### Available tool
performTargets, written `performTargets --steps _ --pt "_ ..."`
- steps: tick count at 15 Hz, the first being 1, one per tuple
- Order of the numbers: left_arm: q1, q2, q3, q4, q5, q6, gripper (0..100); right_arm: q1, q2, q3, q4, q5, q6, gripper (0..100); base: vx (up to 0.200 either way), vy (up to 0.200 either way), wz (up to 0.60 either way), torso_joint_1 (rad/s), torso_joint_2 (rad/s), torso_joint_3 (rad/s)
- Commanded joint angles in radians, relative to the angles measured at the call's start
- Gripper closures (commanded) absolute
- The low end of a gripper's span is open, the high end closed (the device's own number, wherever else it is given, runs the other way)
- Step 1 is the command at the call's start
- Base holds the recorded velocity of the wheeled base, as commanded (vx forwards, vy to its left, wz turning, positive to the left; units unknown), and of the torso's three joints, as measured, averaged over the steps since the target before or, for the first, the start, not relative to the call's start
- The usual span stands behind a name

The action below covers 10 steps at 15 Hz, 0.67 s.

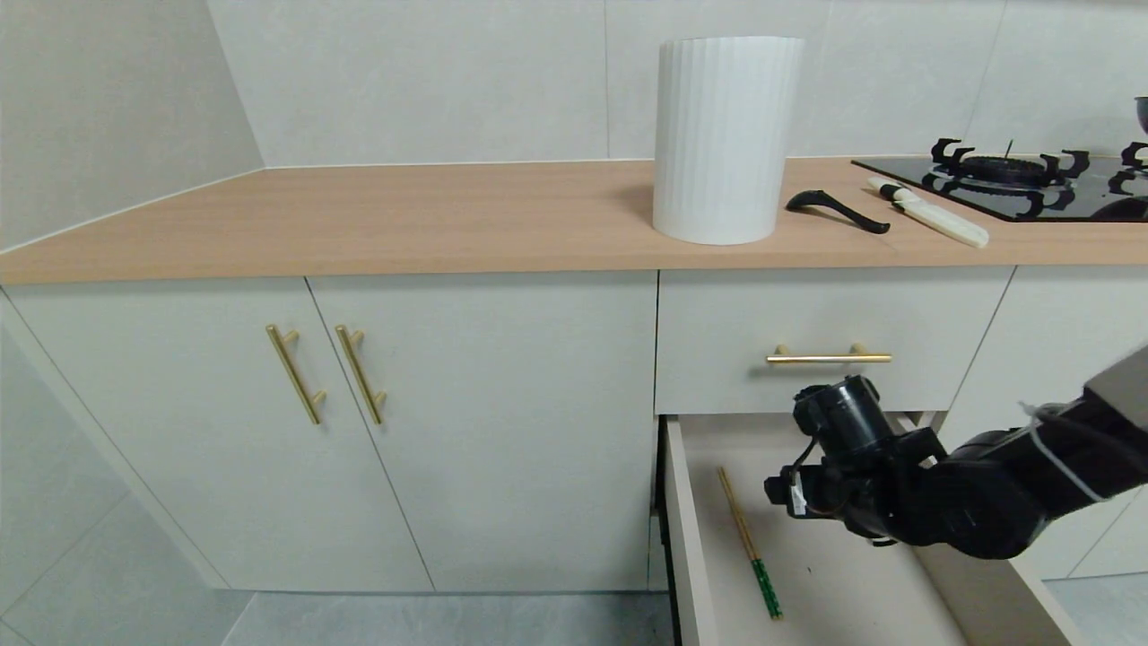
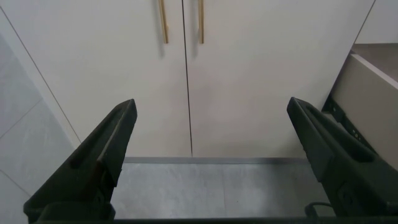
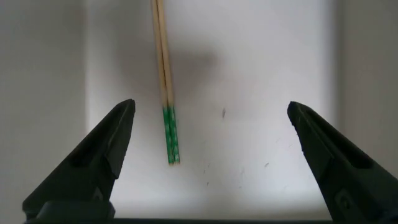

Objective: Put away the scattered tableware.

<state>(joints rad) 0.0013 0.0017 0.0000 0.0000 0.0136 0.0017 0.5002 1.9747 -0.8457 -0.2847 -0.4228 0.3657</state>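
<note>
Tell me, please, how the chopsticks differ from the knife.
The chopsticks lie in the open drawer; the knife lies on the counter. The chopsticks are tan wood with green ends; the knife is pale with a dark band. The chopsticks are thin; the knife is broader. Both lie flat.

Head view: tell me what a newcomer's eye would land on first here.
The tall white ribbed canister on the wooden countertop stands out first. Below it, the open drawer holds a pair of green-tipped chopsticks, with the right gripper open over the drawer floor. A black utensil and a pale knife lie on the counter beside the canister.
</note>
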Motion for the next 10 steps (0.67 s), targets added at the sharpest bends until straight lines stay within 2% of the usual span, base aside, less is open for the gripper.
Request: performTargets --steps 1,10 --pt "0.000 0.000 0.000 0.000 0.000 0.000 0 -0.012 -0.151 0.017 -0.001 -0.001 -0.025 0 0.000 0.000 0.00 0.000 0.00 0.000" --pt "0.000 0.000 0.000 0.000 0.000 0.000 0 -0.049 -0.369 0.037 -0.001 0.001 -0.102 0 0.000 0.000 0.00 0.000 0.00 0.000"
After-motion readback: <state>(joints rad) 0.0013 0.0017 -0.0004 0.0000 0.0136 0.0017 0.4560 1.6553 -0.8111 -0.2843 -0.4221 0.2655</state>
